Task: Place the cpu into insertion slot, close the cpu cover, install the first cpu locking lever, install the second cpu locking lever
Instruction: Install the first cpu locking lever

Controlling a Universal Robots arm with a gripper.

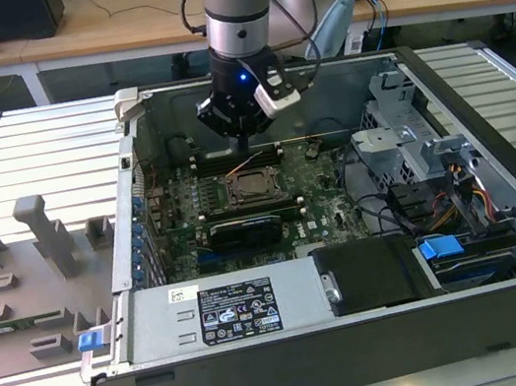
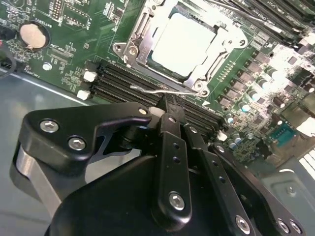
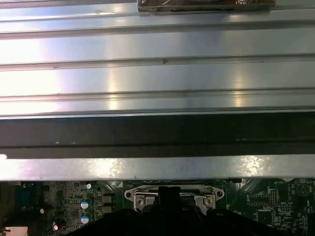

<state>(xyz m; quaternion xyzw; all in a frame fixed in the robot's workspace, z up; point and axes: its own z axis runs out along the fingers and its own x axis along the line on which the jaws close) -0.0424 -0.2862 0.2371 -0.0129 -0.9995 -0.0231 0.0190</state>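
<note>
In the second wrist view the cpu [image 2: 182, 42] lies flat in the insertion slot [image 1: 255, 185], its silver top showing through the window of the cpu cover [image 2: 227, 42], which is folded down over it. A thin wire locking lever [image 2: 147, 89] runs along the socket's edge closest to my gripper. My gripper [image 2: 170, 105] is shut, its black fingertips pressed together right at this lever, touching or nearly touching its middle. In the exterior view the gripper [image 1: 243, 143] hangs just behind the socket, low over the green motherboard [image 1: 324, 196].
The motherboard sits inside an open computer case [image 1: 266, 351]. Black memory slots [image 2: 123, 81] lie between my gripper and the socket. A drive cage and cables [image 1: 436, 182] fill the exterior view's right. A grey fixture tray [image 1: 24, 284] stands outside the case on the left.
</note>
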